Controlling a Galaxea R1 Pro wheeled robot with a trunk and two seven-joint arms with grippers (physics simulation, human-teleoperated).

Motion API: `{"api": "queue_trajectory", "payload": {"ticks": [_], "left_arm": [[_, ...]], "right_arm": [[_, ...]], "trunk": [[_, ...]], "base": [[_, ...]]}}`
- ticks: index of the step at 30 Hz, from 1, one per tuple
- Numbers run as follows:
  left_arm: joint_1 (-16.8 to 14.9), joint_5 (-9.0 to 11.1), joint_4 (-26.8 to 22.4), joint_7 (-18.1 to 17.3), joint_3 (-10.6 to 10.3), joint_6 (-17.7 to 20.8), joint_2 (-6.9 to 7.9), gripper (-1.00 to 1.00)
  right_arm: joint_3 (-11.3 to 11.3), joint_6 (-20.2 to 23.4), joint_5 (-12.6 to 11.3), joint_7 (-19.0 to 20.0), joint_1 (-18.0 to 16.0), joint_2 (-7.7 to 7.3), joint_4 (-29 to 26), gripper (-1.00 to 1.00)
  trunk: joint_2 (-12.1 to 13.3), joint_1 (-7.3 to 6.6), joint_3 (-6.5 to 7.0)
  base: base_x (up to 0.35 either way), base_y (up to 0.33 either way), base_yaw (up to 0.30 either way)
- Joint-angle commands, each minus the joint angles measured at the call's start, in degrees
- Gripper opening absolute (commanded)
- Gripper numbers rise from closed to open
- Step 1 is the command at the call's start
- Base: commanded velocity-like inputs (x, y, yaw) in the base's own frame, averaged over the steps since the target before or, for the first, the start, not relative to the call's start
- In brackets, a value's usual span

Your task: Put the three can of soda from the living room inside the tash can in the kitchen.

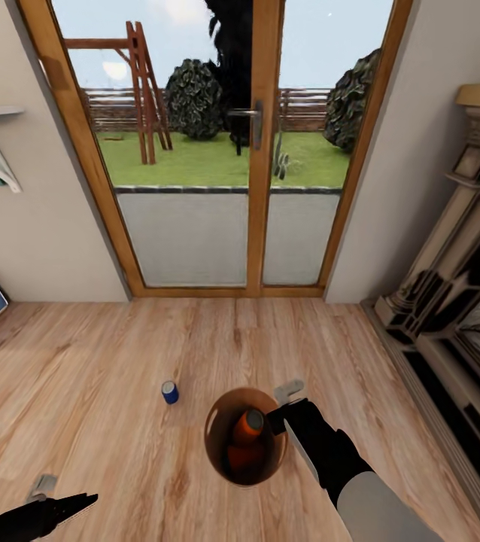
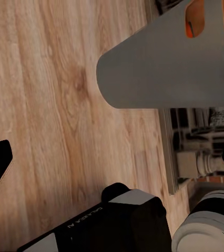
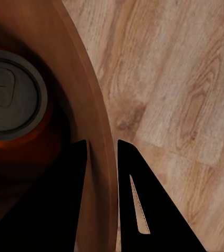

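Holding: the bin (image 1: pixel 244 436) is gripped at its rim by the right gripper (image 1: pixel 279 418), one finger inside the wall and one outside, as seen in the right wrist view.
Bin place: it is carried above the wood floor (image 1: pixel 120 361) of the living room, in front of the glass door (image 1: pixel 217 150), with the fireplace (image 1: pixel 458 301) at the right.
Cans: one orange can (image 1: pixel 249 426) is seen standing inside the bin; its grey top (image 3: pixel 9 94) is close to the gripped wall. If more cans lie under it cannot be told.
Left gripper (image 1: pixel 82 503): it is low at the left, holding nothing; if its fingers are apart or together cannot be told.
Other thing: a small blue can (image 1: pixel 170 392) stands on the floor, near the bin but apart from it.
Handling, as judged: the bin looks light and stiff with a glossy inside, so it may slip or swing in a rim pinch; it should be kept upright so that the can is not tipped out.
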Motion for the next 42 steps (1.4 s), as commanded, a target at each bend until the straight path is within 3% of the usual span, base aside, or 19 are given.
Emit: {"api": "queue_trajectory", "payload": {"ticks": [1, 11, 42], "left_arm": [[0.01, 0.00, 0.00, 0.00, 0.00, 0.00, 0.00, 1.00], [-0.02, 0.00, 0.00, 0.00, 0.00, 0.00, -0.02, 1.00], [-0.01, 0.00, 0.00, 0.02, 0.00, -0.06, 0.02, 1.00]], "right_arm": [[0.00, 0.09, -0.59, -0.01, -0.02, 0.01, -0.07, -1.00], [-0.28, 6.35, -0.59, 0.02, -0.10, -0.03, -2.52, -1.00], [-0.27, 7.08, -0.85, 0.03, -0.11, 0.01, -3.22, -1.00]], "trunk": [[0.00, 0.00, 0.01], [0.00, 0.00, 0.01], [0.00, 0.00, 0.01]], "base": [[0.349, 0.000, 0.000], [0.349, 0.000, 0.000], [0.349, 0.000, 0.000]]}}
